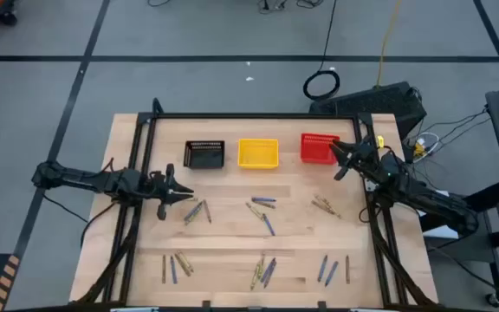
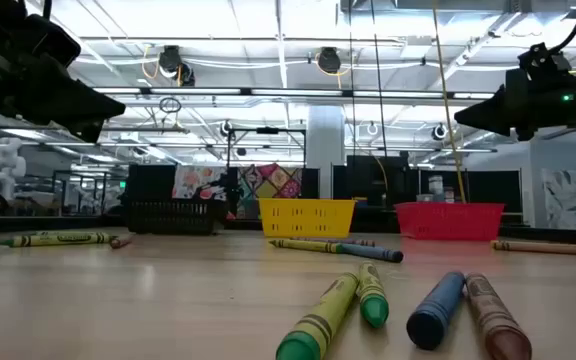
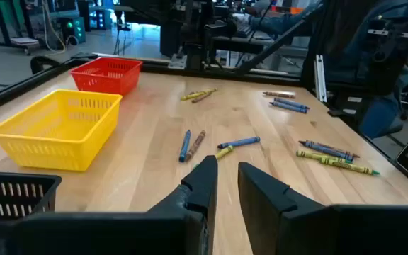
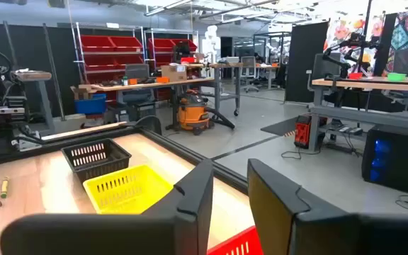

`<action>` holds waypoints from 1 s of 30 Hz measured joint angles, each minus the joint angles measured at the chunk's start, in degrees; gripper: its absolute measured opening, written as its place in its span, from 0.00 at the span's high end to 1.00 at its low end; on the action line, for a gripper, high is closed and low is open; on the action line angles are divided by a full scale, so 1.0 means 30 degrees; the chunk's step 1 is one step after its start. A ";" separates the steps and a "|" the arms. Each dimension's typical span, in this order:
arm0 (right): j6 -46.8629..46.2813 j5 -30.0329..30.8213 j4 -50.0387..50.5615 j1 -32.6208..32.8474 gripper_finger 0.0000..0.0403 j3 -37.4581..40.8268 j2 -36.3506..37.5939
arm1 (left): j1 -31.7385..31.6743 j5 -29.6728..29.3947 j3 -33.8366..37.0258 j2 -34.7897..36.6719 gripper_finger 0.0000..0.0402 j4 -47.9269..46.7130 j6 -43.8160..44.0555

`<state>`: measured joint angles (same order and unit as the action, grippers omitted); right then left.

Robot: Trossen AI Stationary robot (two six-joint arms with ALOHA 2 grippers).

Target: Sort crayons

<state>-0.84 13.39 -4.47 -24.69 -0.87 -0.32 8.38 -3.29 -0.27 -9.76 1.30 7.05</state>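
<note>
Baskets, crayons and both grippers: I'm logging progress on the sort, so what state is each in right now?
black basket: upright, looks empty
yellow basket: upright, empty
red basket: upright, nothing seen inside
crayons: lying scattered in clusters on the table, none in a basket
left gripper: open, holding nothing, near a crayon cluster
right gripper: open, holding nothing, at the red basket

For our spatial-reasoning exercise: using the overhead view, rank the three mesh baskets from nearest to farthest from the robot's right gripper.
1. Red basket: rightmost of the row, directly beside the right gripper.
2. Yellow basket: middle of the row.
3. Black basket: leftmost, closer to the left arm's side.
</note>
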 joint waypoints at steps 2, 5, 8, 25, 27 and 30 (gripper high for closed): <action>-0.0001 -0.0001 0.0000 0.0006 0.81 -0.0001 0.0001 | 0.0000 0.0000 0.0005 0.0000 0.84 0.0002 0.0000; 0.0000 0.0000 -0.0003 0.0002 0.81 -0.0006 0.0005 | 0.0000 -0.0006 0.0006 -0.0003 0.84 0.0002 -0.0002; 0.0000 0.0000 0.0000 0.0000 0.81 -0.0002 0.0007 | 0.0000 -0.0003 0.0002 -0.0004 0.84 0.0005 -0.0001; 0.0000 -0.0007 0.0000 -0.0284 0.81 0.0001 -0.0284 | 0.0000 -0.0001 0.0006 -0.0001 0.84 0.0001 -0.0001; -0.0003 0.0000 0.0016 -0.0535 0.81 -0.0006 -0.0465 | 0.0000 -0.0004 0.0006 -0.0002 0.84 0.0004 -0.0002; 0.0000 0.0011 0.0005 -0.0656 0.81 -0.0006 -0.0599 | 0.0000 -0.0002 0.0006 0.0000 0.84 0.0004 -0.0004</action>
<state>-0.84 13.42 -4.45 -26.65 -0.89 -2.11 8.38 -3.30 -0.25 -9.76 1.31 7.04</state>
